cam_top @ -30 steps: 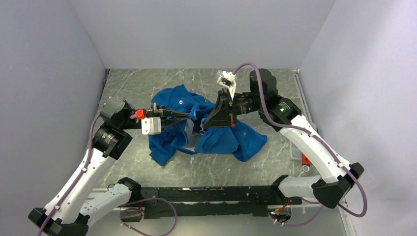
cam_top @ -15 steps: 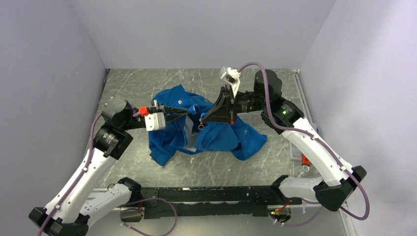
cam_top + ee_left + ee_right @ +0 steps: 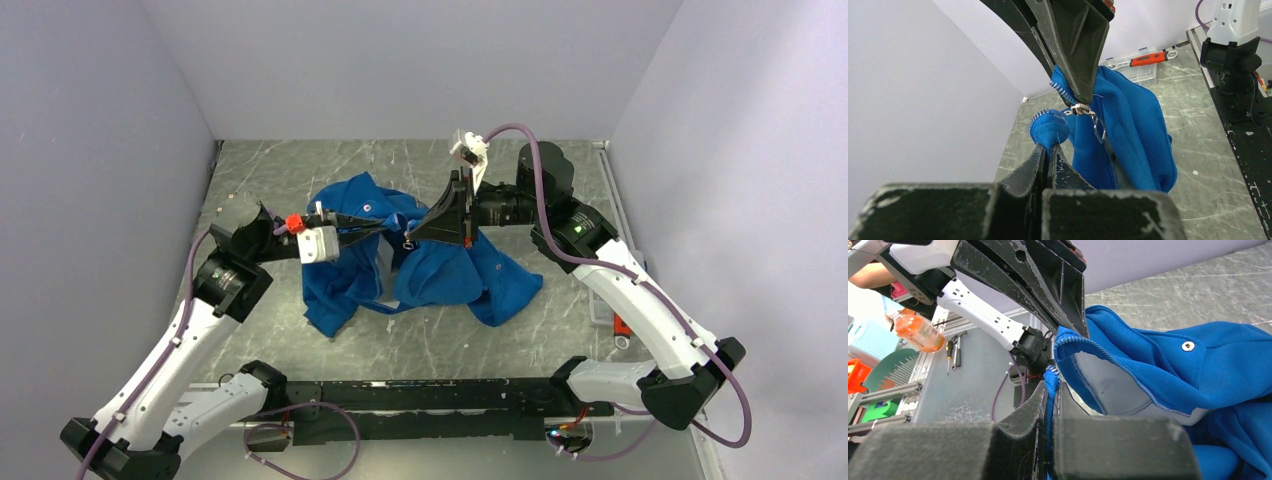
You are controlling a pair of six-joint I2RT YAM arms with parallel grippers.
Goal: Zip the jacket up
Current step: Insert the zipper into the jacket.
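1. The left gripper (image 3: 1048, 150) is fully closed and pinches 1 zipper end of the jacket (image 3: 450, 280), a small rounded fold of blue cloth with teeth along its edge.
2. The right gripper (image 3: 1050, 390) is also closed, on the other front edge, and the silver slider (image 3: 1080, 108) sits just under its tips with the pull tab (image 3: 1098, 131) hanging free.
3. We judge the step in hand is to bring the 2 ends together, so that the free end enters the slider.
4. To do it well, we should hold the slider side steady and move only the left end, lined up with the slider mouth and with the teeth not twisted.
5. We should keep the cloth a little tight and push slowly, because the soft edge can bend and miss.
6. The jacket lies crumpled in the middle of the table (image 3: 560, 190), between the 2 arms, with its gripped edges lifted above the heap.
7. It is bright blue and soft, with a pale lining and a few metal snaps showing.
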